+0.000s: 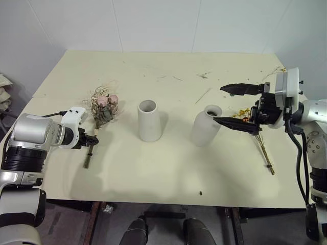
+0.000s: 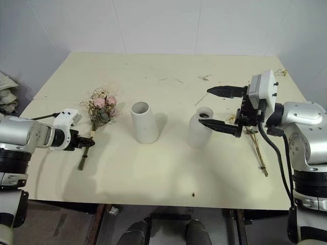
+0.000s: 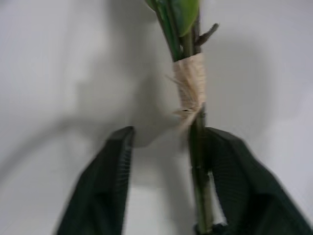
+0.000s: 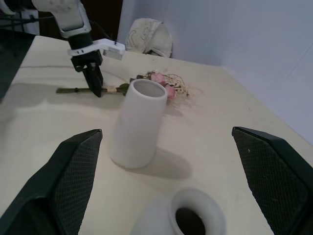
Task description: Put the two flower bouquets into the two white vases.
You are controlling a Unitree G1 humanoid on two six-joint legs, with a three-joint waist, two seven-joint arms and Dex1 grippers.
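The pink rose bouquet (image 1: 104,104) lies on the table's left side, its stems (image 3: 198,161) pointing toward the front edge. My left gripper (image 1: 91,143) reaches down over those stems just below the twine wrap (image 3: 190,83). Its fingers are partly drawn in; one touches the stems, the other stands off with a gap. A cylinder vase (image 1: 149,121) and a bottle-shaped vase (image 1: 205,127) stand upright mid-table. The yellow-orange bouquet (image 1: 258,132) lies flat at the right. My right gripper (image 1: 218,104) hovers wide open and empty above the bottle vase, pointing left.
Loose twigs (image 1: 203,75) and a thin stick (image 1: 203,95) lie toward the back of the cream table (image 1: 153,173). A small dark speck (image 1: 200,193) sits near the front edge. A pale bundle (image 4: 146,36) rests beyond the table's left side.
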